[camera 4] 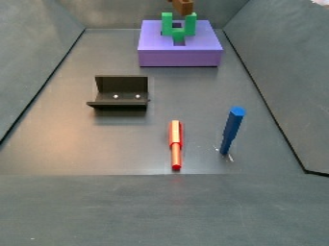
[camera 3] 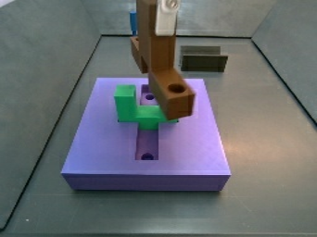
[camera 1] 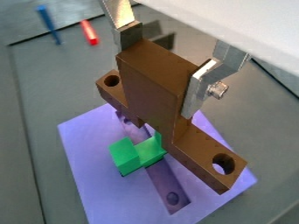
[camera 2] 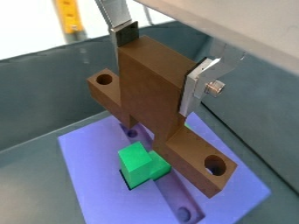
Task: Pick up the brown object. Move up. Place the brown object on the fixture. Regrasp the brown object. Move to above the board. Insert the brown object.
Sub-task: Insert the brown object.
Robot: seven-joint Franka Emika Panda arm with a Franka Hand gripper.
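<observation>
My gripper [camera 1: 163, 61] [camera 2: 163, 61] is shut on the upright bar of the brown object [camera 1: 152, 87] [camera 2: 146, 92], one silver finger [camera 1: 126, 33] on each side. The crosspiece, with a round hole at each end, hangs level over the board [camera 1: 93, 144] [camera 2: 93, 171]. In a side view the brown object [camera 3: 161, 65] stands over the board's [camera 3: 186, 148] central slot, right beside the green block [camera 3: 133, 104]; I cannot tell whether its lower tip touches the slot. The fixture [camera 3: 202, 60] [camera 4: 119, 93] stands bare on the floor, apart from the board [camera 4: 180, 53].
A red marker [camera 4: 176, 144] lies and a blue marker [camera 4: 232, 130] stands on the grey floor, away from the board. Sloped grey walls [camera 4: 38, 86] close in the floor. A yellow strip [camera 2: 70, 17] shows beyond the wall.
</observation>
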